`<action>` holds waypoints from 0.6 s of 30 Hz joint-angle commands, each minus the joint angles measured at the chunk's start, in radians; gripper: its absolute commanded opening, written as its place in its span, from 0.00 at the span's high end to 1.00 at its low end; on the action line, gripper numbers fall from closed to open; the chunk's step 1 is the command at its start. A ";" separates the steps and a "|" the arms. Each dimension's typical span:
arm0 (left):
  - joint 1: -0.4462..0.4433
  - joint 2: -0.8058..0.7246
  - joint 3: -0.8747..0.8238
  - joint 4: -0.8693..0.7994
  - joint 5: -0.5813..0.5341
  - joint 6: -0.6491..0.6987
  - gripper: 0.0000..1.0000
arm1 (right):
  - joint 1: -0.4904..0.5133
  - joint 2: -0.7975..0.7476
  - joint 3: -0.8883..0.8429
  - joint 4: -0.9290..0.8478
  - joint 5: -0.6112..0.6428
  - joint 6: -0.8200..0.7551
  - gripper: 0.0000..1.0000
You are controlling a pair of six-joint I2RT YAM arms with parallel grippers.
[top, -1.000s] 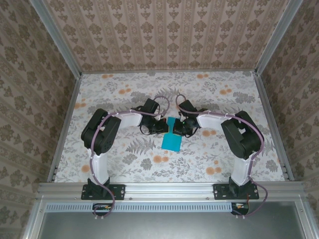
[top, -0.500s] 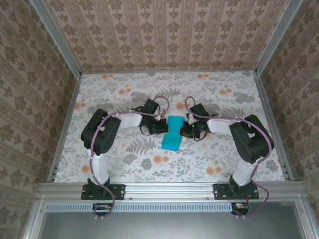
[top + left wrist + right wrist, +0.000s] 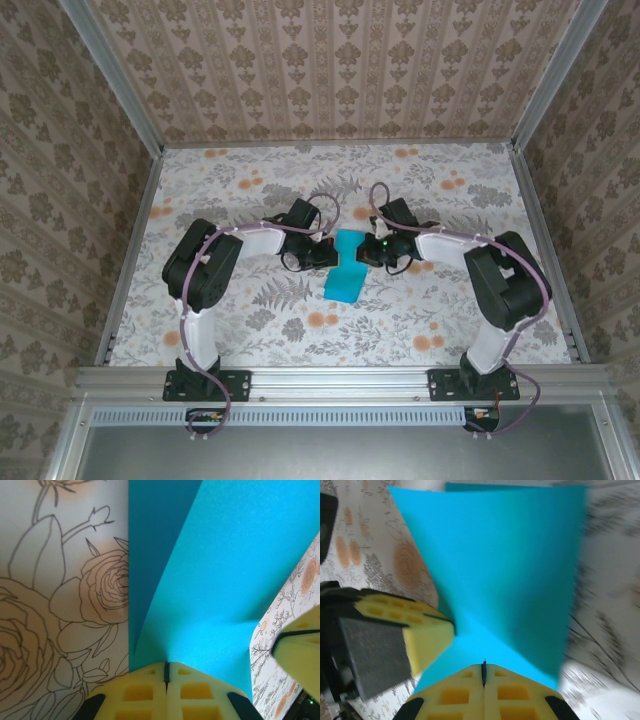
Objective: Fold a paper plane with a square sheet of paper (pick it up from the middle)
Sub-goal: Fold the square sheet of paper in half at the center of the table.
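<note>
Paper [image 3: 343, 272] sits near the middle of the table [image 3: 250, 320], teal, plain, pinched narrow at its waist. From overhead, my left gripper [image 3: 322, 254] meets its 9 o'clock edge and my right gripper [image 3: 372, 252] its 3 o'clock edge, facing each other across the sheet. Both are shut, but only the left is clenched on the paper. In the left wrist view my yellow pads [image 3: 145, 692] are pressed together with only a thin seam between them, and the sheet fans out from that seam toward 12 and 1 o'clock, one flap lifted off the table. The right wrist view shows my right pads tight together at 6 o'clock, paper spreading upward from its waist into a wide far edge at 12. The left gripper's pad shows at 8 o'clock there, touching the sheet just beside my right pads. The edges in the right view are blurred.
</note>
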 commanded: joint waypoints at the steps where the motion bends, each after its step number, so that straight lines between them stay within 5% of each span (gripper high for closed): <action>1: -0.005 0.120 -0.073 -0.227 -0.217 -0.004 1.00 | 0.014 0.077 0.037 0.048 -0.055 0.018 1.00; 18: -0.005 0.115 -0.100 -0.244 -0.256 -0.032 1.00 | -0.156 -0.011 -0.156 0.031 -0.032 -0.090 1.00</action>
